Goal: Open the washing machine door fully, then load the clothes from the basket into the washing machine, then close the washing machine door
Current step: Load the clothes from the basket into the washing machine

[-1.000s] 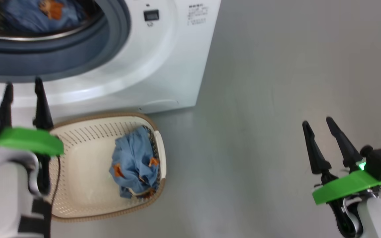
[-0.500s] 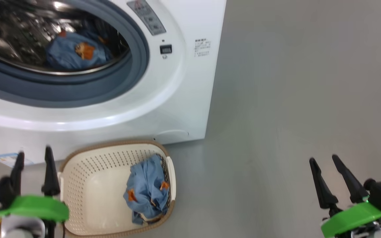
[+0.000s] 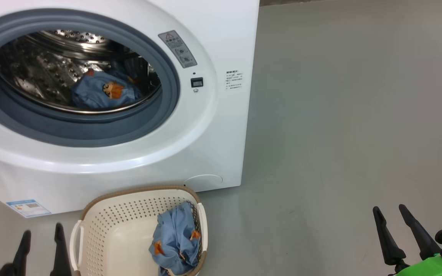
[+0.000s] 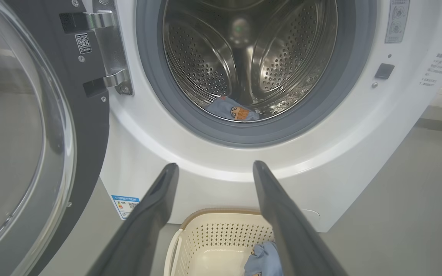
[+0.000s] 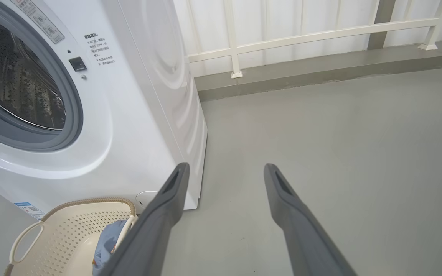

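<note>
Light-blue fabric was seen in two places. One garment lay at the bottom of the steel drum, close to its front lip. A second garment was bunched against the right end wall of the basket; the rest of the basket bottom was bare. The basket was set on the grey floor, just in front of the lower right corner of the washing machine.

The washing machine door was swung wide on its hinge at the machine's left edge, so the opening step was judged done. Loading was judged roughly half done: one piece in, one piece left to be picked. Door closing was not yet begun.

The left gripper was held low, just beside the basket's left handle in the head view. Its fingers were spread apart with nothing between them. In the left wrist view they were pointed at the machine front below the drum opening.

The right gripper was held well apart from the basket, over bare floor to the right, with its fingers also spread and empty. Clothes, basket and door were touched by neither gripper.

Still to be done, as judged: the second garment lifted out, dropped in the drum, and the door shut.
</note>
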Available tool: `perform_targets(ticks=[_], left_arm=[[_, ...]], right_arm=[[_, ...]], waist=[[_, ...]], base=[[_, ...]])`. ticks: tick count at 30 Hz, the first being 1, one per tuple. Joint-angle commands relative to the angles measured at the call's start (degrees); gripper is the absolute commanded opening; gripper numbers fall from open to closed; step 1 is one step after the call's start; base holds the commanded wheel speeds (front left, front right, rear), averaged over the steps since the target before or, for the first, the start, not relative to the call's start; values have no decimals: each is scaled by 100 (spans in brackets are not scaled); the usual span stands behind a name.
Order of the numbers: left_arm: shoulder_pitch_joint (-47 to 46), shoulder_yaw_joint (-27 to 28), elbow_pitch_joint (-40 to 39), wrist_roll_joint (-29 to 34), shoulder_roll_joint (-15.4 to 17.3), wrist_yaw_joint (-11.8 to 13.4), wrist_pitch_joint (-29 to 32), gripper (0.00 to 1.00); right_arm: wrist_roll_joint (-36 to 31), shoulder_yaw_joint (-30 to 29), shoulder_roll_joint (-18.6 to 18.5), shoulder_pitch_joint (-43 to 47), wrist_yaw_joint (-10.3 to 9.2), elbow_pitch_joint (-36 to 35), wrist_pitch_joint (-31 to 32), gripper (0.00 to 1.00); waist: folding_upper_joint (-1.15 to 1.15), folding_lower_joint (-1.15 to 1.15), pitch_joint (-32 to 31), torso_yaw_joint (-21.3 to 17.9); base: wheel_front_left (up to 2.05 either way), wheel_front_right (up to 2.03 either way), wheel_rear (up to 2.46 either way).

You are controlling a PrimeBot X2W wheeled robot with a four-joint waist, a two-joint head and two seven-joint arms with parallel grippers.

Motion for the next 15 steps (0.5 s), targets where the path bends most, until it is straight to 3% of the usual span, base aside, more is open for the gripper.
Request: perform_targets(ticks=[1, 15], left_arm=[[48, 229, -253, 51, 48, -9, -36, 100], [219, 241, -541, 55, -57, -9, -36, 100]], right_arm=[[30, 87, -151, 32, 16, -141, -28, 100], [-8, 81, -161, -47, 16, -198, -28, 100]], waist=[[0, 0, -17, -19], [0, 0, 59, -28]], base=[[0, 0, 0], [0, 0, 0]])
